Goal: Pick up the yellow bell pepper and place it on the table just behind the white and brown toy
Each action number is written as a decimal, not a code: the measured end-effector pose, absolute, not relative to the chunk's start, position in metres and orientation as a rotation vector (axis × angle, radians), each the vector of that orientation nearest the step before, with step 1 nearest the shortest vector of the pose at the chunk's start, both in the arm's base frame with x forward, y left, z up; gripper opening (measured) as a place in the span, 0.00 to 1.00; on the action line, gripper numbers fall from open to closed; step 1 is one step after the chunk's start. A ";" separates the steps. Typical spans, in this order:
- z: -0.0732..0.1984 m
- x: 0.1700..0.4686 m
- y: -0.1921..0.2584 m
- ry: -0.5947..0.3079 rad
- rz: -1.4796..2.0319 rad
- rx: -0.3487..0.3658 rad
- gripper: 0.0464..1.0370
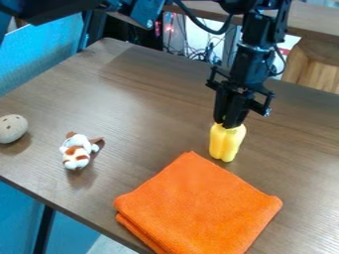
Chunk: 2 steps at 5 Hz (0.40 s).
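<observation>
One hand [229, 123] is clamped atop the yellow pepper [226, 143]; long axis near upright; orange cloth [198, 203] lies near-side.

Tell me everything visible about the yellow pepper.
The yellow pepper looks like smooth plastic, lobed, taller than wide, with a hint of green on top. It is nearly upright, its top gripped by the black tool, beside the orange cloth but apart from it. Whether its base touches the table, I can't tell.
</observation>
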<state>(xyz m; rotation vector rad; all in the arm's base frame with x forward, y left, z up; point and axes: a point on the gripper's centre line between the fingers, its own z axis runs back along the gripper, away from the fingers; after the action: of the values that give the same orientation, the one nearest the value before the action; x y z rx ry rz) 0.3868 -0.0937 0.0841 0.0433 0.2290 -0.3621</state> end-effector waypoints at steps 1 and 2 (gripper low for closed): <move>0.084 0.386 -0.094 0.236 -0.383 0.040 0.09; 0.085 0.385 -0.094 0.238 -0.391 0.039 0.07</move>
<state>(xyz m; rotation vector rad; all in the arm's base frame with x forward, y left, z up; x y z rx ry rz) 0.3854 -0.0935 0.0847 0.0389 0.2376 -0.3908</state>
